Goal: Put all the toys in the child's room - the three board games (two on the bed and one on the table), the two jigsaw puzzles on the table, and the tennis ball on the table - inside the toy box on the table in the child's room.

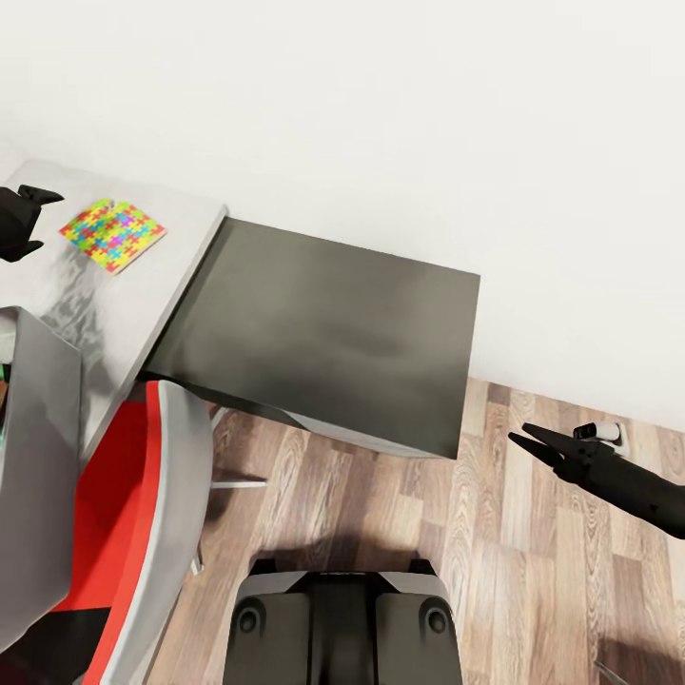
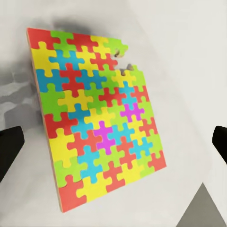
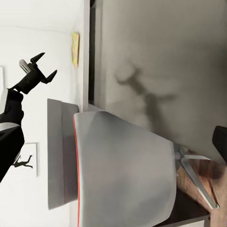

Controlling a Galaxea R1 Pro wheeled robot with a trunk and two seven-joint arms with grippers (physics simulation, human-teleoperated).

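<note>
1. Left pincer [image 1: 36, 221]: jaws apart, nothing in them, hovering over the desk [image 1: 143, 276] near its back edge, just beside the jigsaw puzzle [image 1: 112, 234]. Wrist cam looks down on the puzzle [image 2: 97, 116] w/ a finger tip showing at either side, not touching.
2. Puzzle: thin flat square, lying flat on the desk near the end corner by the dark cabinet [image 1: 323, 333]. A few pieces missing at one corner.
3. Handling, my guess: light, stiffish sheet, too flat to pinch from above. Prob. best to slide it to the desk edge, or tip a side up, then clamp across the thickness. Pieces may pop loose if bent.
4. Toy box [image 1: 33, 476]: grey wall at the desk's near end, by the red chair [image 1: 143, 533].
5. Right pincer [image 1: 538, 445]: apart, empty, over the wood floor [image 1: 495, 571], well away.
</note>
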